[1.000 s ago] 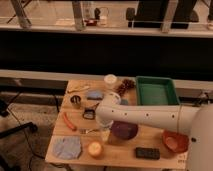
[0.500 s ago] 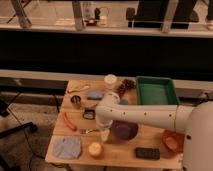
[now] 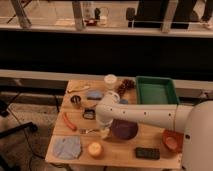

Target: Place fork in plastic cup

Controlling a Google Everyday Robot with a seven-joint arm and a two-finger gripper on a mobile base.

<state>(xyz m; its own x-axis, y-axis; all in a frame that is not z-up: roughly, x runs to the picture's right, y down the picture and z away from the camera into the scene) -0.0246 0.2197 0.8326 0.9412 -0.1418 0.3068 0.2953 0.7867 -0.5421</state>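
Note:
The fork (image 3: 89,131) is a small silver piece lying flat on the wooden table (image 3: 150,137), left of the purple bowl (image 3: 124,129). The plastic cup (image 3: 110,80) is pale and stands upright at the table's back edge, left of the green tray. My white arm reaches in from the right. My gripper (image 3: 104,132) points down between the fork and the purple bowl, just right of the fork's end and low over the table. I cannot see whether it touches the fork.
An orange-red stick (image 3: 69,121) lies left of the fork. A blue cloth (image 3: 67,147), a yellow round object (image 3: 95,149) and a black object (image 3: 147,153) line the front. A green tray (image 3: 156,91), a dark cup (image 3: 76,100) and an orange bowl (image 3: 171,141) also stand here.
The gripper end has dipped slightly toward the table beside the fork. The objects on the table have not moved.

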